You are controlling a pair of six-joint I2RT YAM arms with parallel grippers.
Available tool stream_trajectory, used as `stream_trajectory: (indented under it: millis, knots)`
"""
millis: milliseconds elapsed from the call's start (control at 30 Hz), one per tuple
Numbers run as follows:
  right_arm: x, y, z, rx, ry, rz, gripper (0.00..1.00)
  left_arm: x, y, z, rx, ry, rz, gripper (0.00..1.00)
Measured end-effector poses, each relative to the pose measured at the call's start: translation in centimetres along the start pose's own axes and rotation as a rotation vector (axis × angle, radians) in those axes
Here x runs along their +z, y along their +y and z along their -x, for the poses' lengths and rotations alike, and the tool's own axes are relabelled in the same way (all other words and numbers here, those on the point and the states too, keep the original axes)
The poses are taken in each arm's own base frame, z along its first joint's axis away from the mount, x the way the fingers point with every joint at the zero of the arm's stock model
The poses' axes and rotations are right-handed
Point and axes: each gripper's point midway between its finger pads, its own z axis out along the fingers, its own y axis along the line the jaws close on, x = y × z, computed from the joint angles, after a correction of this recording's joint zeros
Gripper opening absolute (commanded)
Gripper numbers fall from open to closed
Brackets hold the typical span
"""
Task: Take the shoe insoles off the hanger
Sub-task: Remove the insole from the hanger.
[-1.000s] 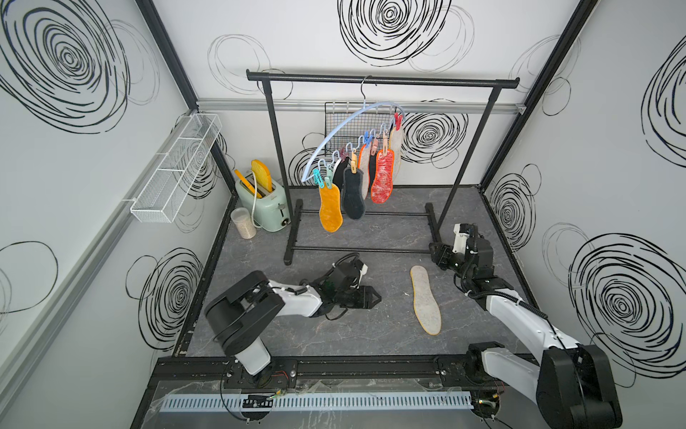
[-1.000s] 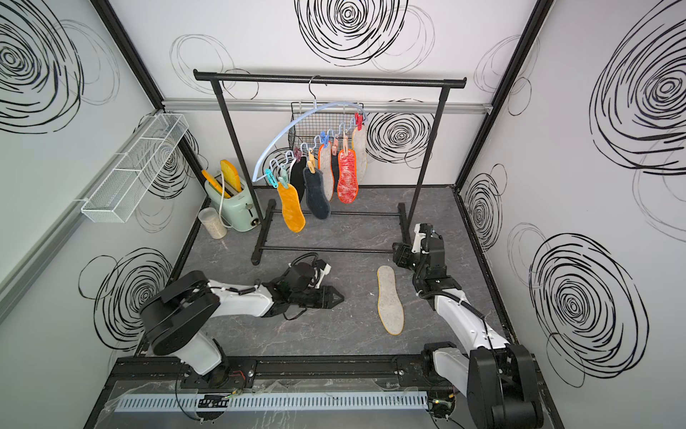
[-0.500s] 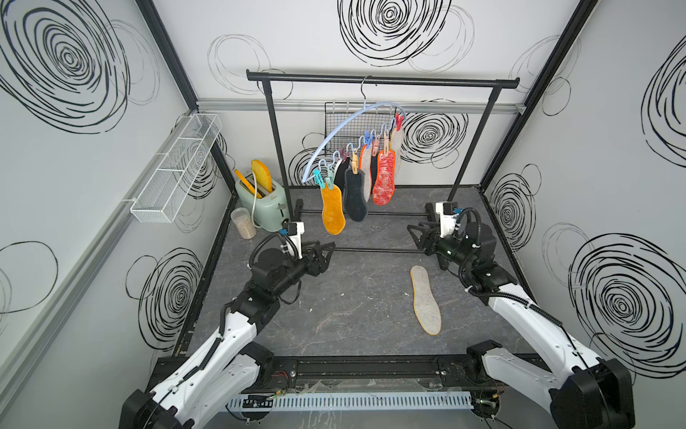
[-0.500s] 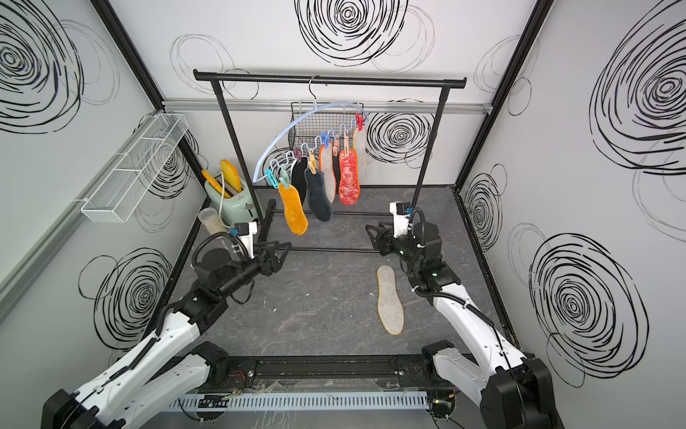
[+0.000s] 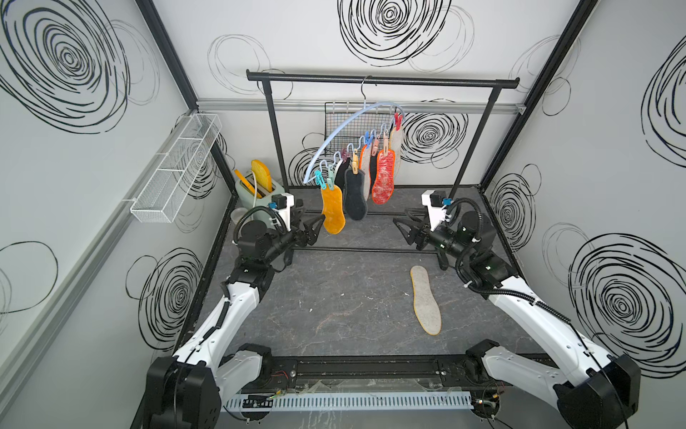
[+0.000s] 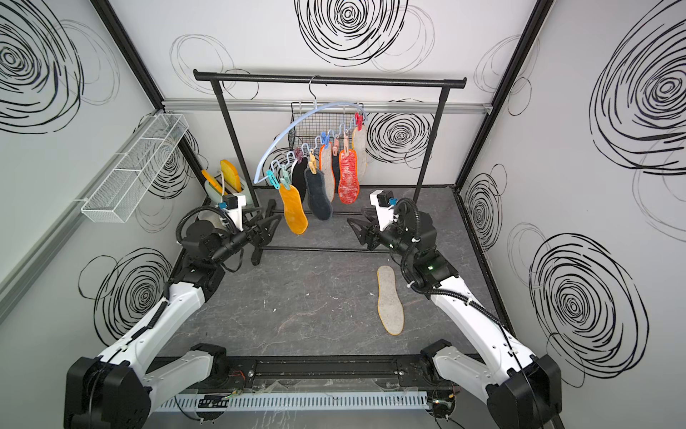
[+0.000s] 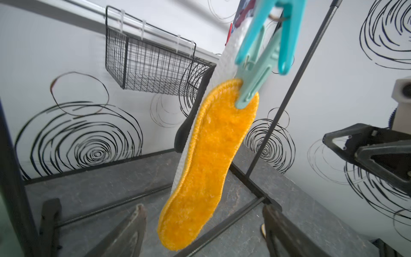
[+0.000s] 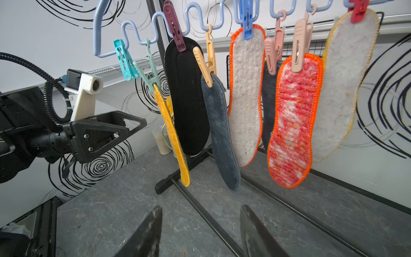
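Note:
The pale blue hanger (image 5: 345,122) (image 6: 297,126) (image 8: 142,24) hangs tilted from the rack, with several shoe insoles pegged to it. Lowest is the fuzzy orange insole (image 5: 333,210) (image 6: 293,210) (image 7: 206,160) (image 8: 175,138), beside a dark grey one (image 5: 354,198) and a red-mottled one (image 5: 383,178) (image 8: 291,124). One grey felt insole (image 5: 425,299) (image 6: 390,299) lies on the floor. My left gripper (image 5: 314,232) (image 6: 271,223) (image 7: 202,207) is open at the orange insole's lower tip, not touching it. On the hanger's other side my right gripper (image 5: 402,226) (image 6: 356,226) (image 8: 201,208) is open and empty.
A black garment rack (image 5: 378,78) carries the hanger; its base bars (image 5: 363,250) run across the floor under both grippers. A black mesh basket (image 5: 356,122) hangs on the back wall. A toaster (image 5: 256,189) stands back left, below a white wire shelf (image 5: 178,167).
My left arm has risen from the floor up to the orange insole, its jaws opening wider. My right arm has lifted and turned toward the hanger.

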Motion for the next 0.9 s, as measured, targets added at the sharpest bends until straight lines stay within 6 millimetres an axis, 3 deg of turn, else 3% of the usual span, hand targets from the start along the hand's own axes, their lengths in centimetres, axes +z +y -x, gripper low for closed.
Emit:
stream_trajectory:
  millis: [300,500,767,900]
  knots:
    - [0.4,0.1,0.2,0.004,0.019,0.01,0.57,3.1,0.6,-0.4,0.083,-0.042,-0.145,0.83]
    - [1.0,0.1,-0.1,0.011,0.038,0.017,0.57,5.1,0.7,0.7,0.124,-0.07,-0.222,0.79]
    - [1.8,-0.4,-1.4,0.025,0.078,0.012,0.58,5.9,-0.8,-0.4,0.116,-0.058,-0.324,0.58]
    - [1.9,-0.5,-1.6,0.027,0.083,0.011,0.58,5.8,-1.6,-0.5,0.123,-0.056,-0.36,0.38]
